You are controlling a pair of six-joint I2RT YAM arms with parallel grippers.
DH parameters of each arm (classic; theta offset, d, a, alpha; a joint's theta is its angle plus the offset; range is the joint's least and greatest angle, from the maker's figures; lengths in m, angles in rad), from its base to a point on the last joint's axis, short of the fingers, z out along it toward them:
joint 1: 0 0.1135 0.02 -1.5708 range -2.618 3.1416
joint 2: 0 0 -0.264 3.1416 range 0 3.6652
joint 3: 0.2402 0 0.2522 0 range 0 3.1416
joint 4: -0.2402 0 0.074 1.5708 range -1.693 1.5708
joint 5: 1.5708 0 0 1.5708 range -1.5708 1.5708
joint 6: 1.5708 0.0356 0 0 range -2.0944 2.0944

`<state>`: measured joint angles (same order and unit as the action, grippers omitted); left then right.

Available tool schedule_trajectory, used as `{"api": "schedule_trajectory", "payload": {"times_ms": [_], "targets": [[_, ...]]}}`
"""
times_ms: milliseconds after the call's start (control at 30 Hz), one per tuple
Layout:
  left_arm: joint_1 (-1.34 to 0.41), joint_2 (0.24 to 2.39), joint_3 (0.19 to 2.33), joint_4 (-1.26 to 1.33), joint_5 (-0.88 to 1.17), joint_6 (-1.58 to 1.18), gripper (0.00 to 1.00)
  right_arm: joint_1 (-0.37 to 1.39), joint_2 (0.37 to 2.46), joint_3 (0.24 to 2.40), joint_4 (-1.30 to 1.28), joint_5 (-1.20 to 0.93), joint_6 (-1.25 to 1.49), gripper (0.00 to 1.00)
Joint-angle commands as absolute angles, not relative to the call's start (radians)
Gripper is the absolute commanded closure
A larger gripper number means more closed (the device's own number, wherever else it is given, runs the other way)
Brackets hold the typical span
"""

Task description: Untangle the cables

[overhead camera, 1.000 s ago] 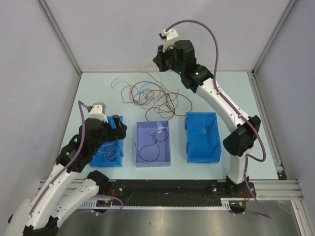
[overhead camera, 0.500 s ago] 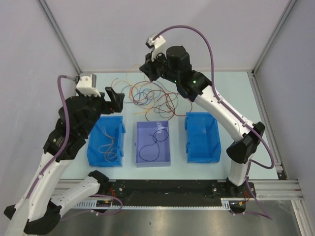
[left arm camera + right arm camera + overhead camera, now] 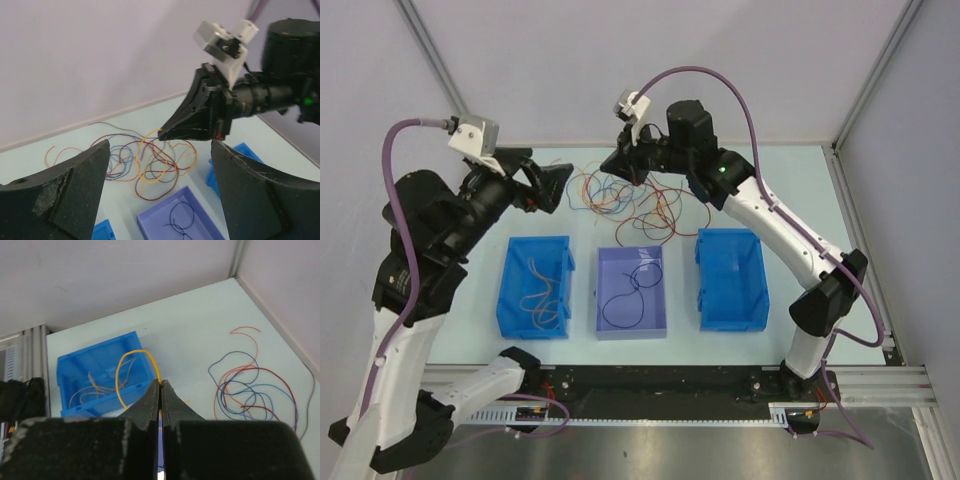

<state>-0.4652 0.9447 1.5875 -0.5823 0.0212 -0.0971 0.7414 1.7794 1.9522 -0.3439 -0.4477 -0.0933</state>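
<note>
The cables [image 3: 632, 198] lie in a loose tangle of red, navy and orange loops at the far middle of the table. My right gripper [image 3: 611, 166] hangs over the tangle's left side, shut on a yellow-orange cable [image 3: 123, 365] that loops down from its tips [image 3: 160, 383]. My left gripper [image 3: 548, 186] is open and empty, raised just left of the tangle and facing the right gripper [image 3: 162, 133]. In the left wrist view its fingers [image 3: 82, 182] frame the tangle [image 3: 125, 156] and the held yellow loop [image 3: 141, 152].
Three bins stand in a row near the front. The left blue bin [image 3: 506, 300] holds tan cables, the purple bin [image 3: 599, 300] holds a navy cable, and no cables show in the right blue bin [image 3: 730, 265]. White walls close the back and sides.
My left arm has risen from over the left blue bin and moved a little toward the tangle. My right gripper has shifted left, still shut on the yellow-orange cable.
</note>
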Motion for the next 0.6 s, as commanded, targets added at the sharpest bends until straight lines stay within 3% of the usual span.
{"api": "schedule_trajectory", "payload": {"times_ms": [0,133,233,567], "targets": [[-0.422,0.973,1.679,-0.653,0.309,-0.113,0.12,0.657,1.712,1.951,-0.341,-0.75,-0.118,1.0],[-0.391,0.996,1.706,-0.692,0.423,-0.141,0.15,0.551,1.709,1.945,-0.344,-1.03,-0.052,1.0],[-0.393,1.003,1.661,-0.684,0.486,-0.141,0.18,0.519,1.681,1.921,-0.347,-1.107,-0.063,1.0],[-0.391,1.103,1.555,-0.539,0.591,-0.213,0.27,0.534,1.631,1.908,-0.426,-1.109,-0.126,1.0]]}}
